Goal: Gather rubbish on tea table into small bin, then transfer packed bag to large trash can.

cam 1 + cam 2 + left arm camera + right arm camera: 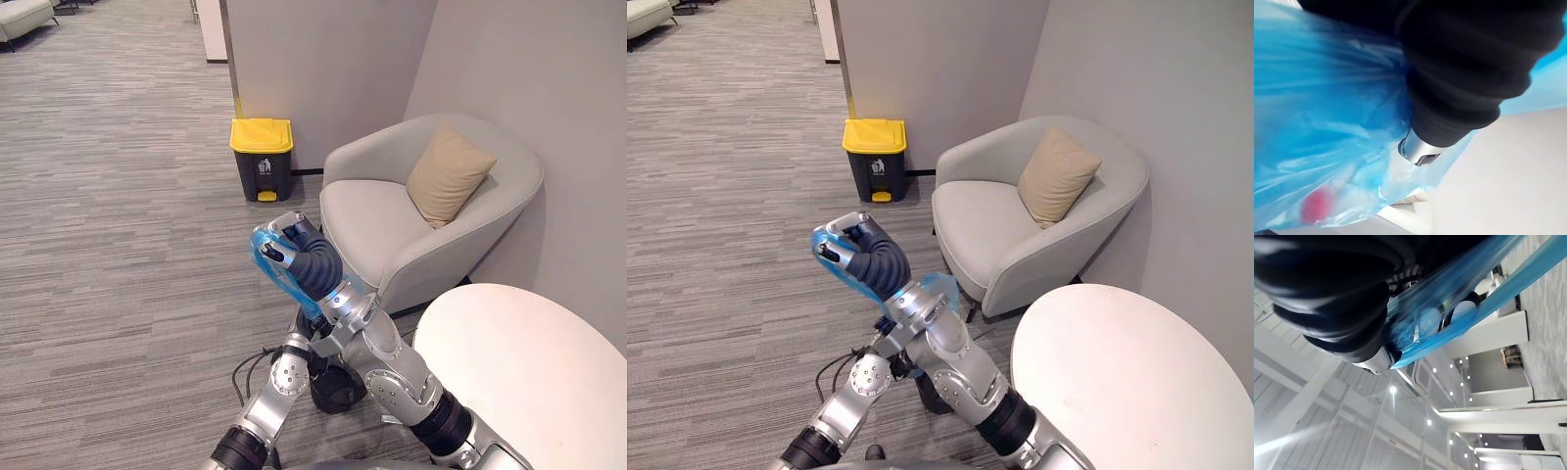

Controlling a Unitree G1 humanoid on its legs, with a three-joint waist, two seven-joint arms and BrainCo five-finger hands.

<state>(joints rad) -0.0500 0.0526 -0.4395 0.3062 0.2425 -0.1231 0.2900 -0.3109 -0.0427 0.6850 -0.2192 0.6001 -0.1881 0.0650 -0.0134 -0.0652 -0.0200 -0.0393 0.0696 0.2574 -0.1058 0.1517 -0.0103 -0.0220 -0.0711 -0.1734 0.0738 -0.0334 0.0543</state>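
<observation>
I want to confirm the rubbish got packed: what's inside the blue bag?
Through the thin plastic of the blue bag, one red item shows, too indistinct to name. The folds of plastic hide whatever else it holds.

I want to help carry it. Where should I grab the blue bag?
Probably its taut band just below the right hand, coming from the robot's left. The blue bag hangs stretched from that hand's curled fingers there, while its body is loose.
</observation>
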